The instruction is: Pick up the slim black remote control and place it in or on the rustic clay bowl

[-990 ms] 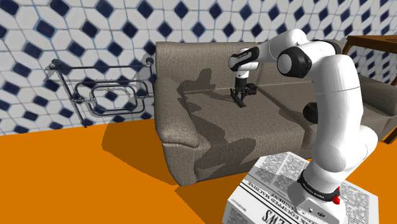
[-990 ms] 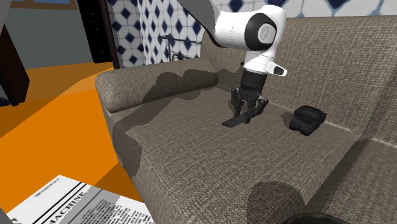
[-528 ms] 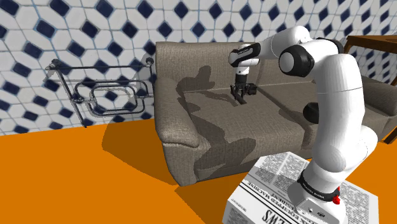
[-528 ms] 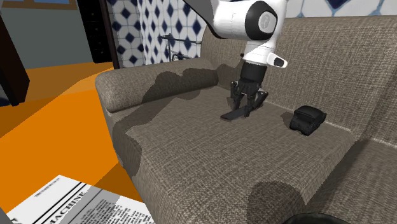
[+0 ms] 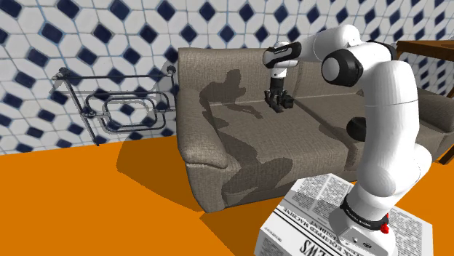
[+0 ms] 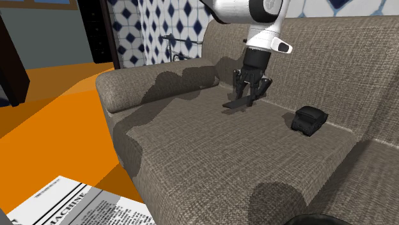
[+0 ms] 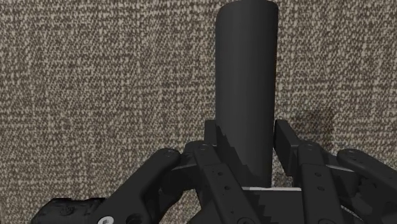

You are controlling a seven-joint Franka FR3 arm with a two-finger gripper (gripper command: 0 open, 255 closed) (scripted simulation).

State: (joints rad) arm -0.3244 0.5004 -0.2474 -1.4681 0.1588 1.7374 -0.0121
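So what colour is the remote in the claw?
The remote is plain black; the wrist view shows it best.

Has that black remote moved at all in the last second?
Yes. Clasped by the end effector, the remote has lifted off the sofa seat, while the small black object nearby lies where it was.

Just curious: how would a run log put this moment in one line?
gripper: shut on black remote | black remote: held above sofa seat | placing: not yet done

The remote (image 6: 237, 102) is hanging between the fingers (image 7: 291, 147) above the sofa seat (image 6: 192, 153); a small object (image 6: 309, 119) is lying on that seat, toward the second exterior view's right.
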